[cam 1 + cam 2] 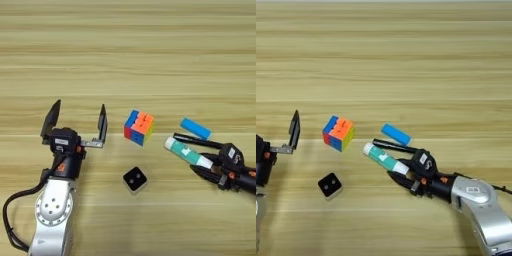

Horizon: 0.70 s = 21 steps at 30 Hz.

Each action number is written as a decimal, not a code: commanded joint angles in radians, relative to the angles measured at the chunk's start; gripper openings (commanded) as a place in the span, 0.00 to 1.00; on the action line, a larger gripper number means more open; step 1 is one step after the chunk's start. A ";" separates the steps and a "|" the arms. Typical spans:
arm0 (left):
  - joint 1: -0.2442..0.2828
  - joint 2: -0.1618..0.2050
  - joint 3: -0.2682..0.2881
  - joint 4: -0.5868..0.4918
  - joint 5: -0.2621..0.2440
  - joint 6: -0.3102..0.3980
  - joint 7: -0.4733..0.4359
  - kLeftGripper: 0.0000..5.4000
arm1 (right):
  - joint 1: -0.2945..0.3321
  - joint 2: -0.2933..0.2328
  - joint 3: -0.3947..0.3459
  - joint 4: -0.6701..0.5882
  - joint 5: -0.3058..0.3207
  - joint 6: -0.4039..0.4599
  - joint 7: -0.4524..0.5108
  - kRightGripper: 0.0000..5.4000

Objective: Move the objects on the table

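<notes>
- The left end effector [76,121] stands at the left of the wooden worktop [128,55], its two black fingers spread wide apart with nothing between them.
- The right end effector [404,172] lies low at the right, its fingers closed around the white end of the glue stick [381,157].
- A black pen [393,146] lies just behind the glue stick.
- The blue bar [395,134] lies just beyond the pen.
- The puzzle cube [138,127] sits between the two arms.
- The small black cube [135,179] rests nearer the robot, apart from the others.
</notes>
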 commanded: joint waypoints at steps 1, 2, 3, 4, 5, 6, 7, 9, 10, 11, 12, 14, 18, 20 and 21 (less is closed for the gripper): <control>0.001 0.000 -0.002 -0.001 0.006 0.010 -0.001 1.00 | -0.016 0.005 -0.011 -0.012 0.006 -0.001 -0.010 0.32; 0.001 0.000 -0.002 -0.001 0.006 0.009 -0.001 1.00 | -0.018 0.008 -0.015 -0.015 0.010 -0.004 -0.011 0.32; 0.001 0.000 -0.002 0.000 0.007 0.009 0.000 1.00 | -0.020 0.011 -0.020 -0.019 0.016 -0.008 -0.011 0.32; 0.001 0.000 -0.002 0.000 0.007 0.008 0.000 1.00 | -0.023 0.015 -0.027 -0.025 0.023 -0.012 -0.013 0.32; 0.001 -0.001 -0.002 -0.001 0.007 0.008 0.000 1.00 | -0.028 0.020 -0.036 -0.031 0.031 -0.016 -0.016 0.32; 0.001 -0.001 -0.002 -0.001 0.007 0.008 0.000 1.00 | -0.032 0.026 -0.044 -0.035 0.039 -0.020 -0.020 0.32; 0.001 -0.001 -0.002 -0.001 0.007 0.008 0.000 1.00 | -0.036 0.031 -0.052 -0.038 0.045 -0.022 -0.024 0.32; -0.001 -0.001 -0.002 0.002 0.007 0.008 0.000 1.00 | -0.049 0.041 -0.067 -0.039 0.056 -0.026 -0.036 0.32; -0.002 -0.001 -0.002 0.003 0.007 0.007 0.000 1.00 | -0.054 0.045 -0.074 -0.039 0.058 -0.027 -0.042 0.32; -0.002 -0.001 -0.002 0.004 0.007 0.007 0.000 1.00 | -0.058 0.048 -0.078 -0.039 0.060 -0.028 -0.046 0.32; -0.003 -0.001 -0.002 0.004 0.007 0.007 0.000 1.00 | -0.063 0.053 -0.082 -0.040 0.060 -0.028 -0.053 0.32; -0.003 -0.002 -0.002 0.006 0.007 0.006 0.000 1.00 | -0.073 0.063 -0.085 -0.040 0.060 -0.026 -0.068 0.32; -0.004 -0.002 -0.003 0.009 0.008 0.004 0.001 1.00 | -0.095 0.078 -0.092 -0.029 0.051 -0.021 -0.099 0.32; -0.004 -0.002 -0.002 0.010 0.008 0.003 0.002 1.00 | -0.113 0.075 -0.104 -0.009 0.043 -0.022 -0.113 0.32; -0.004 -0.002 -0.001 0.010 0.008 0.003 0.002 1.00 | -0.121 0.070 -0.111 0.000 0.041 -0.024 -0.117 0.32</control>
